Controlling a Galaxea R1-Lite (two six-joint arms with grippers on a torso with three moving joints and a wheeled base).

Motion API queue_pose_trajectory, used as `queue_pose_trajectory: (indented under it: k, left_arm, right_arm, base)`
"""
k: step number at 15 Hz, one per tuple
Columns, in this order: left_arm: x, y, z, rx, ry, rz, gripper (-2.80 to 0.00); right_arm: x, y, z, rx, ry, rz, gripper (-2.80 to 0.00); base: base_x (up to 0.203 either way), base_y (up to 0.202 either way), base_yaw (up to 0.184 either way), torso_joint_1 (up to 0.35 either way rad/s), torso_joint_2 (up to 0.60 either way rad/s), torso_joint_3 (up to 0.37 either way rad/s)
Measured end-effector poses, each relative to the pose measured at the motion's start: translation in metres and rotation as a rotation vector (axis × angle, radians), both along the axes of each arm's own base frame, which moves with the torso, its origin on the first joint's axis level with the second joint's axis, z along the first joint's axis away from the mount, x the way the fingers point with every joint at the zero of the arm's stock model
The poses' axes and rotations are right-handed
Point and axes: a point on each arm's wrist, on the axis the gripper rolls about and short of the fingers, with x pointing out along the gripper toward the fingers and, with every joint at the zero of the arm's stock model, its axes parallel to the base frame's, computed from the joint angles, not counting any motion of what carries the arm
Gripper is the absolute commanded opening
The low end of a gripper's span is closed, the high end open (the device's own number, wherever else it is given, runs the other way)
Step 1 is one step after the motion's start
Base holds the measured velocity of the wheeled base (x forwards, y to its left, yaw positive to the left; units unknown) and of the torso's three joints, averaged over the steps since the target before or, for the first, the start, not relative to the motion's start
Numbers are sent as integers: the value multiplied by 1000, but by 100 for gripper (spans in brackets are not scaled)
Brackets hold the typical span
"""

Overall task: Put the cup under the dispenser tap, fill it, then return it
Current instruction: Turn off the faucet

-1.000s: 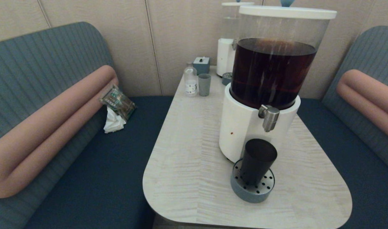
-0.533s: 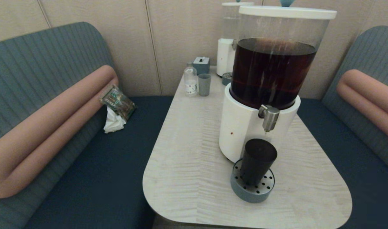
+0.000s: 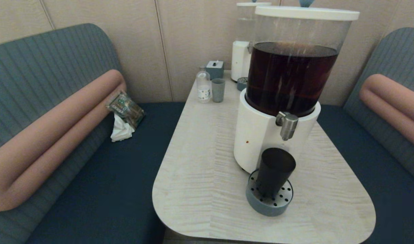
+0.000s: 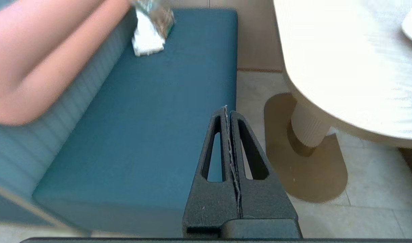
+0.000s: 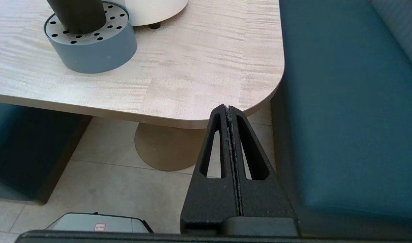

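The left claw (image 4: 228, 111) hangs low beside the table (image 3: 200, 189), over the blue bench seat, its two fingers pressed flat together with nothing between them; the right claw (image 5: 228, 109) is the same, closed and empty, parked below the table's near corner on the other side. Neither arm shows in the head view, so both look idle. The cup (image 3: 274, 171) stands upright on the round perforated drip tray (image 3: 266, 206), just in front of the white base of the big dispenser (image 3: 261, 135), with the dispenser tap (image 3: 288, 126) above it and set slightly toward the robot's right of the cup's mouth. No stream runs from the tap, and the inside of the black cup is too dark to say whether it holds any liquid. By my reading, the placing is done or nearly so, though the cup may want a nudge to sit squarely under the spout; filling cannot be confirmed, and carrying the cup back is still to do.
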Motion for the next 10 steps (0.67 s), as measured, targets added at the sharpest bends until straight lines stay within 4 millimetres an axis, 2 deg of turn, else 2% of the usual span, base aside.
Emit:
queue_pose_trajectory:
  k: [3,5,7,10]
  left_arm:
    - [-3,-1,8,45,-4,-48,-280]
    - [-9,-3,28,36,-3,-132,-280]
    - [-12,-7,48,14,66,-294,-280]
    - [2,-11,74,-17,143,-505,-280]
  right_arm:
    - [0,0,0,0,0,0,-280]
    - [0,0,0,-1,0,0,-280]
    - [0,0,0,0,0,0,-280]
    - [0,0,0,0,0,0,-280]
  base:
    - [0,0,0,0,0,0]
    - [0,0,0,0,0,0]
    - [0,0,0,0,0,0]
    - [0,0,0,0,0,0]
